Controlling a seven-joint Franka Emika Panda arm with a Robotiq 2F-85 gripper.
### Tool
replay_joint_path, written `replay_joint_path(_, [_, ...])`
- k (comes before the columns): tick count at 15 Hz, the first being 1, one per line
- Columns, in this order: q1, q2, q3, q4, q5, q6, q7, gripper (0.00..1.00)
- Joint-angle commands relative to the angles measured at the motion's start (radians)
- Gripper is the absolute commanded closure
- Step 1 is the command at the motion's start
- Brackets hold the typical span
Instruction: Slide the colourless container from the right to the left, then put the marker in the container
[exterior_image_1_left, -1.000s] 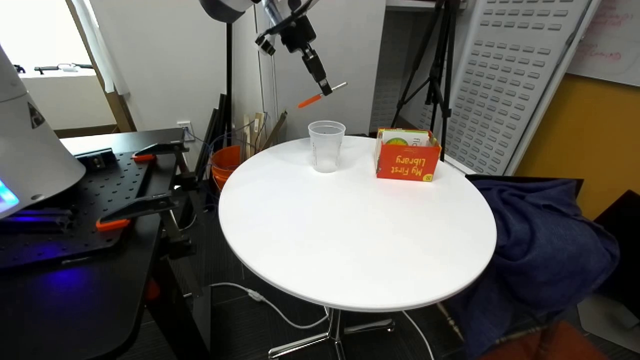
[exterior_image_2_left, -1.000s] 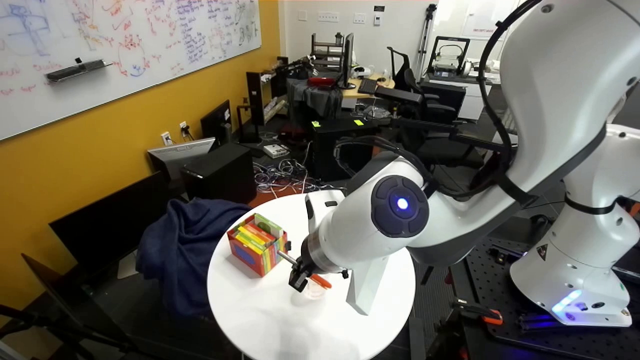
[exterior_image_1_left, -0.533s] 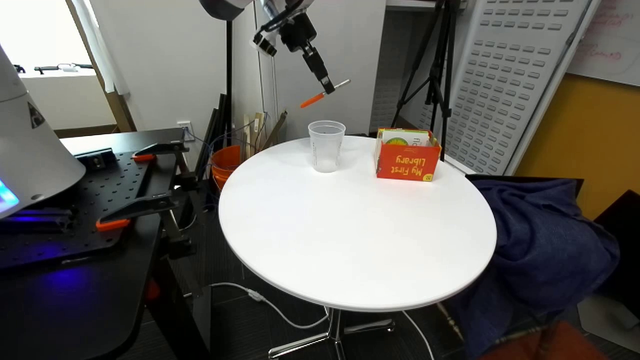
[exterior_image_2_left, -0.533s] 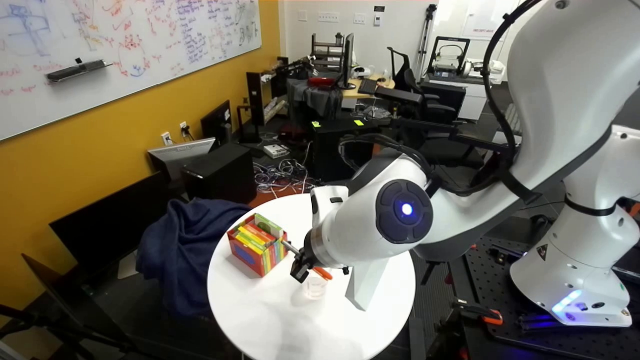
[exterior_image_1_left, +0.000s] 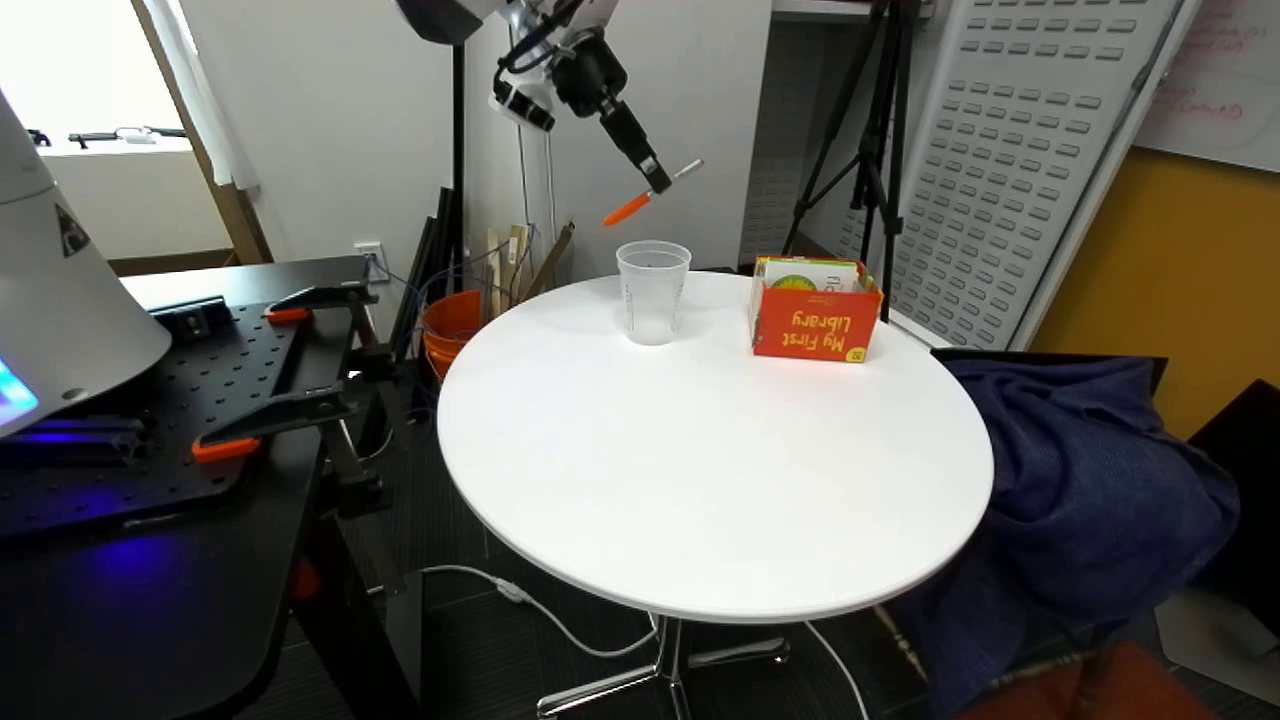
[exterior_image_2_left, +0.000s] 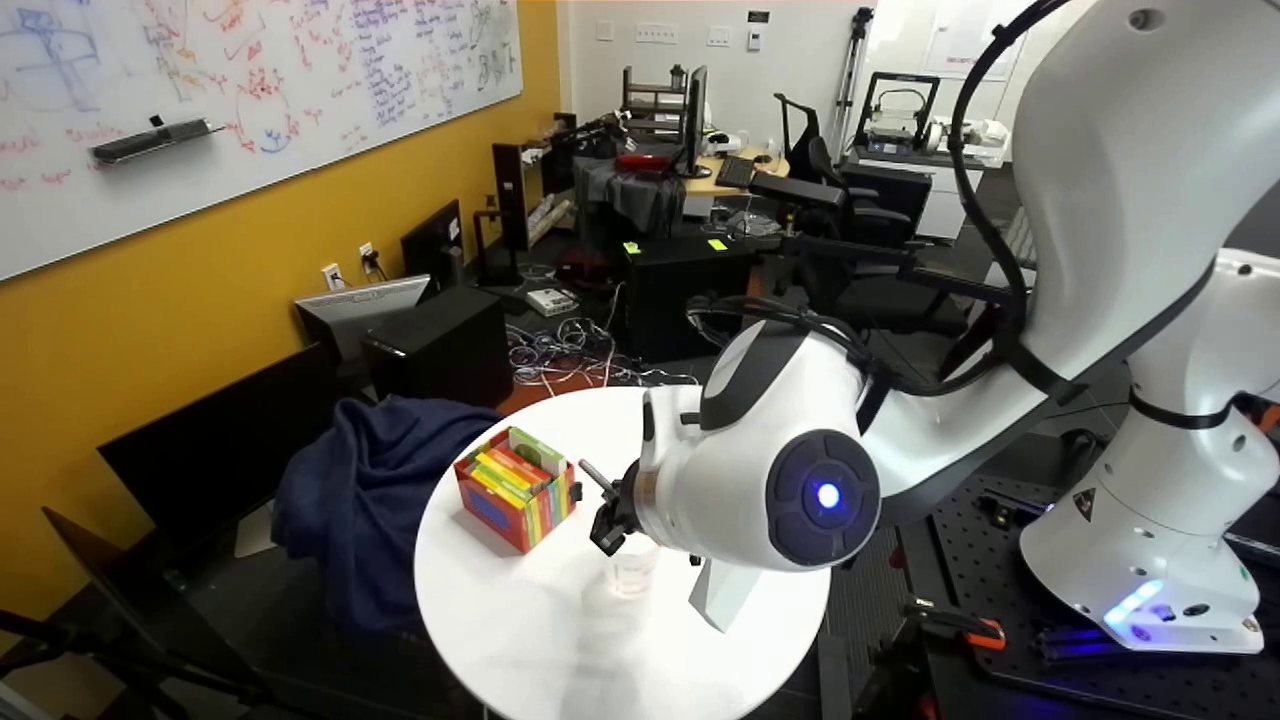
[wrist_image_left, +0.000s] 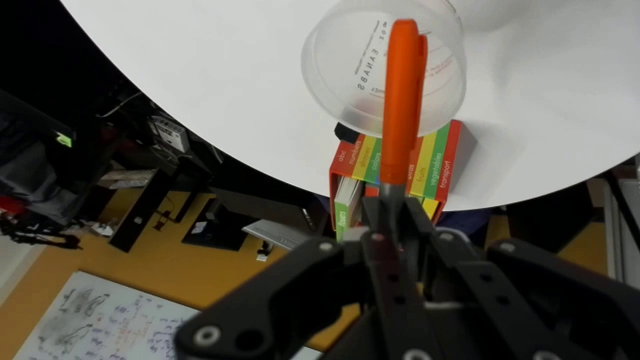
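High in the frame of an exterior view, the orange-capped marker (exterior_image_1_left: 627, 209) is held aslant, the black Robotiq gripper (exterior_image_1_left: 661, 181) clamped around its grey barrel! The cap is tipped toward the lower left, the pale end toward the upper right. Just beneath, at upper centre, the translucent plastic cup (exterior_image_1_left: 652, 300) is stood upright on the round white table (exterior_image_1_left: 700, 480), a gap seen between marker and rim. Right of the cup and apart from it, the red "My First Library" box (exterior_image_1_left: 812, 330) is placed, its lettering upside down, small books (exterior_image_2_left: 512, 475) packed inside. Over to the wrist view: the cap is aimed at the top of the frame and seen across the cup's mouth, printing shown on the see-through wall. At lower centre of an exterior view, the cup is partly covered by the white robot arm (exterior_image_2_left: 720, 490), and the marker's cap is hidden
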Motion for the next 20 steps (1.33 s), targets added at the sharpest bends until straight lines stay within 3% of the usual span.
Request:
replay_joint_path(1, [-0.179,-0.046,0.202,0.007,-0.100,-0.133,0.109,0.97])
replay_joint_path(6, [-0.429,-0.058,0.479,0.015,-0.165,-0.260,0.172,0.97])
replay_joint_path(10, [-0.568,-0.058,0.628,0.024,-0.193,-0.320,0.183,0.97])
replay_joint_path(14, [-0.634,-0.047,0.699,0.036,-0.219,-0.357,0.197,0.97])
replay_joint_path(20, [-0.671,-0.019,0.738,0.060,-0.301,-0.383,0.277,0.97])
